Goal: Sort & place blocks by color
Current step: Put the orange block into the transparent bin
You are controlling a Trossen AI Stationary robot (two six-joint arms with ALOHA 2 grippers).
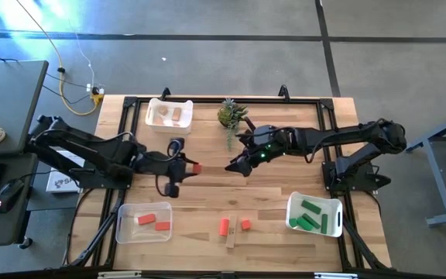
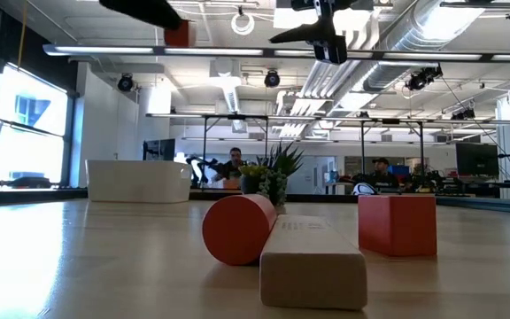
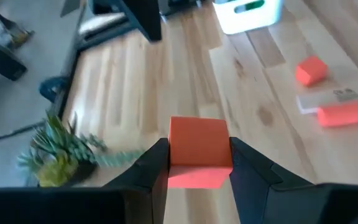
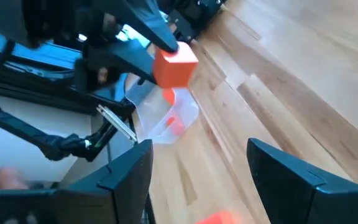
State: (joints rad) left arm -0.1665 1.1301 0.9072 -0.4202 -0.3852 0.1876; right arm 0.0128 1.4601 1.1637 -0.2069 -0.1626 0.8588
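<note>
My left gripper (image 1: 190, 167) is shut on a red-orange cube (image 3: 199, 152) in the air over the table's middle. My right gripper (image 1: 233, 165) is open and empty just to the cube's right, its fingers pointing at it. In the right wrist view the cube (image 4: 174, 66) shows ahead of the spread fingers (image 4: 132, 163). A red block (image 1: 224, 225), a red cube (image 1: 245, 224) and a tan bar (image 1: 231, 234) lie on the table near the front edge. In the low view they are the red block (image 2: 237, 229), tan bar (image 2: 312, 259) and red cube (image 2: 397, 224). My left gripper pinches the cube's two opposite side faces (image 3: 173, 155) between its two fingers. The fingers come slanting down from the table's left. The cube is lifted clear of the table; in the low view it (image 2: 180, 34) hangs high above the tabletop.
A white bin (image 1: 169, 114) with tan blocks stands at the far left. A clear bin (image 1: 144, 222) with red blocks stands at the near left. A white bin (image 1: 314, 215) with green blocks stands at the near right. A potted plant (image 1: 231, 115) stands at the far middle.
</note>
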